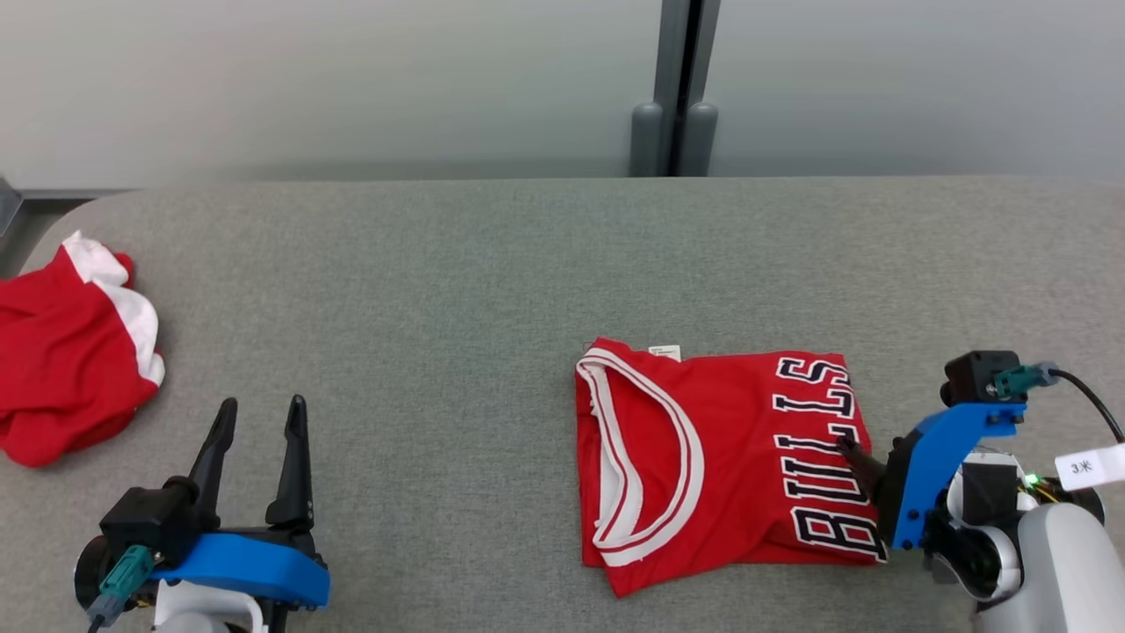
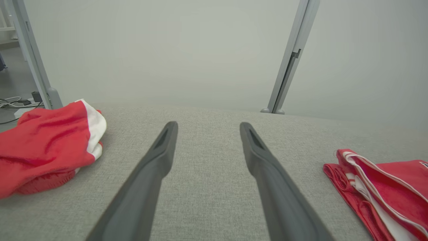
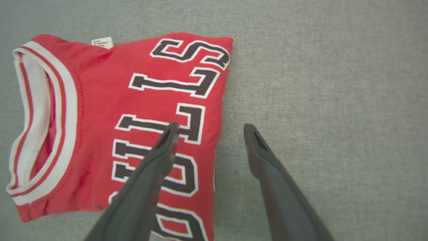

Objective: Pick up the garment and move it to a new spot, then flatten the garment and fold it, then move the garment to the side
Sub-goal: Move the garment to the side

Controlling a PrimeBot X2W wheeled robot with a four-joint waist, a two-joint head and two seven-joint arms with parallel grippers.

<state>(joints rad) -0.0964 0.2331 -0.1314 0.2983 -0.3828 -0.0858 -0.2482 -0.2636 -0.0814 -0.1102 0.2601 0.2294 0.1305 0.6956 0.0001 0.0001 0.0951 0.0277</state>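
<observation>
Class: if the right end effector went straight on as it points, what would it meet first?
Probably the folded red jersey: the right end effector straddles its lettered edge, one finger over cloth, one over table.

The folded red jersey (image 1: pixel 703 457) carries lettering (image 1: pixel 826 457) that reads "BULLS" in black block capitals edged in white. In the head view the word runs sideways along the jersey's right part. A small white tag (image 1: pixel 665 352) at the collar edge bears print too small to read. A white label (image 1: pixel 1088 466) on the black cable (image 1: pixel 1097 403) reads "3米".
</observation>
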